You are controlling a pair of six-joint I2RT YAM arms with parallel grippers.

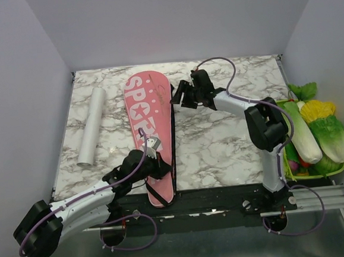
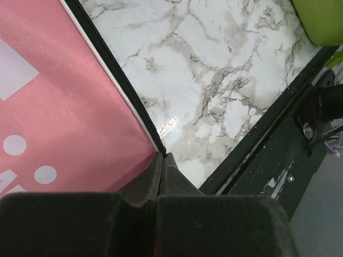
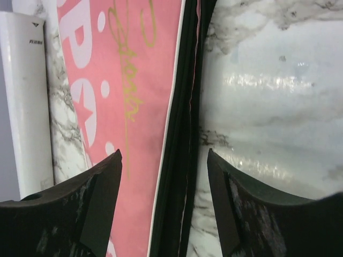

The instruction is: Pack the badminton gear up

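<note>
The left gripper (image 2: 162,158) has its two black fingers pressed flat together. The tips meet right at the black zip edging of a long pink racket-shaped fabric bag with white "SPORT" lettering (image 2: 64,107). Whether anything thin is caught between them cannot be told. In the top view this left gripper (image 1: 153,149) sits over the narrow lower part of the bag (image 1: 150,115), just left of centre and near the bottom edge of the white, grey-veined marble-patterned counter (image 1: 220,136).

The right gripper (image 3: 163,198) is spread wide, one dark finger in the lower left and one in the lower right of its wrist view. The bag's black edging runs up the frame between them, touching neither finger. Pink fabric with gold script lies to the left of that edging, and glossy counter (image 3: 268,107) to the right. From above, the right gripper (image 1: 175,98) hovers at the right edge of the bag's broad rounded head, in the upper middle of the frame.

The bag lies flat, running from upper centre down to the counter's near edge, where its narrow end overhangs. A long white cylindrical tube (image 1: 93,126) lies on the counter to the left of the bag, roughly parallel to it and apart from it. It shows as a white strip at the far left of the right wrist view (image 3: 24,107).

At the right edge of the top view, a lime-green basket (image 1: 336,166) holds green, white and yellow toy vegetables (image 1: 320,123).
</note>
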